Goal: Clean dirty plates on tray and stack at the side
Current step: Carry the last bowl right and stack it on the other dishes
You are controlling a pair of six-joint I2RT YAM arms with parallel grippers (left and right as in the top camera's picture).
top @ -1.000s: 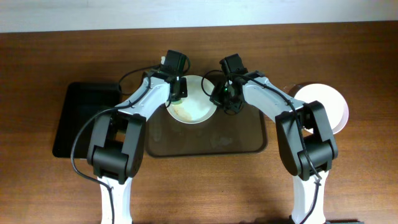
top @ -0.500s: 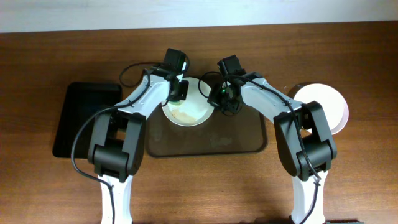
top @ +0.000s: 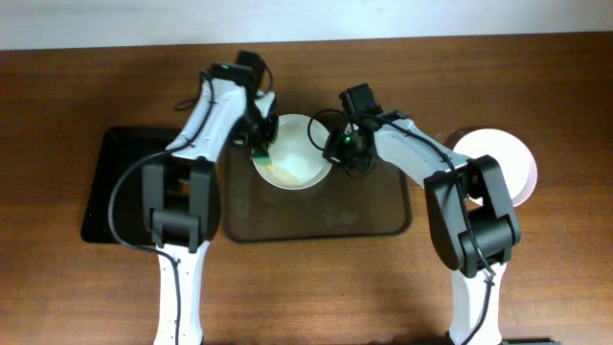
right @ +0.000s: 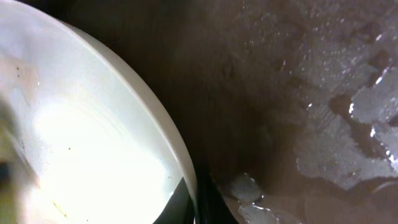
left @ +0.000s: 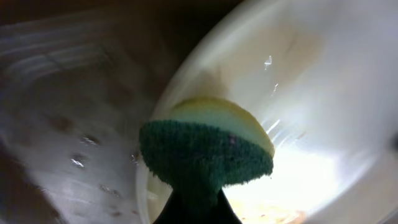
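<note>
A white plate (top: 293,153) with orange-brown smears is held tilted over the back of the brown tray (top: 364,218). My right gripper (top: 337,151) is shut on the plate's right rim (right: 180,168). My left gripper (top: 261,146) is shut on a green and yellow sponge (left: 208,146) that rests at the plate's left rim (left: 311,93). A stack of white plates (top: 498,163) sits on the table to the right of the tray.
A glossy black tray (top: 129,182) lies at the left of the brown tray. The brown tray is wet, with water patches (right: 348,137) on its bottom. The table's back edge runs just behind both arms.
My left arm has lifted a little, shifting the sponge slightly left at the plate's left rim. The plate has shifted slightly. The right gripper has kept its hold.
</note>
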